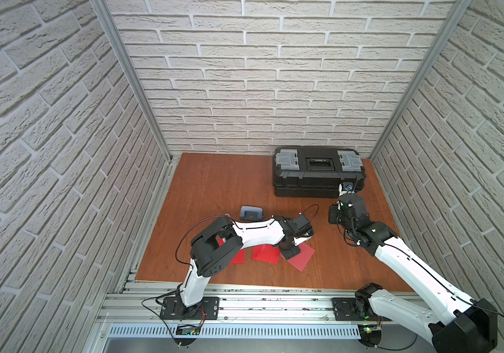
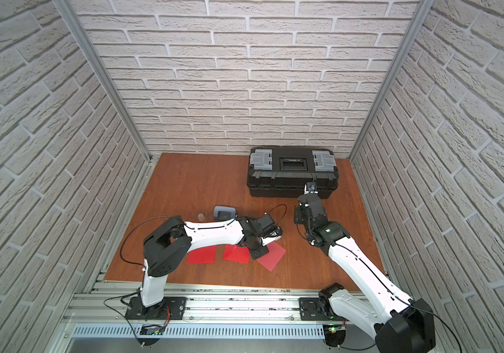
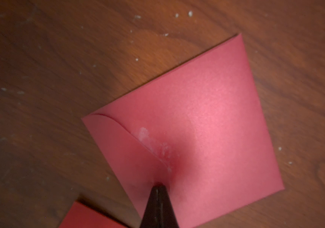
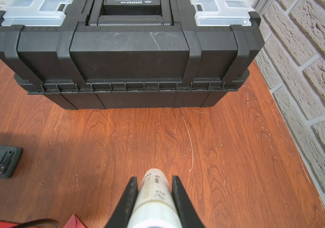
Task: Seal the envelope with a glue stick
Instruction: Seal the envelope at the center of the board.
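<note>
Left pincer point(image 3: 158, 190), pressed together, bears tip-down on the red envelope point(image 3: 207, 118) at its glue-smeared flap, while the right pincer point(image 4: 155, 178) pinches the glue stick point(image 4: 155, 191) lengthwise, aimed toward the toolbox point(image 4: 128, 55), well apart from that envelope

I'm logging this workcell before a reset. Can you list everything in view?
table: one, brown wood, enclosure floor
walls: three, white brick, around the table
envelopes: three, red, in a row near the table's front
hole punch: one, grey-blue, mid-table behind the envelopes
cap: one, clear, beside the hole punch
toolbox: one, black with clear lid pockets, back right
glue stick: one, white, in the right gripper
left gripper: one, black, shut, tip on the rightmost envelope at its glue-smeared flap
right gripper: one, black, shut on the glue stick, above the table before the toolbox
</note>
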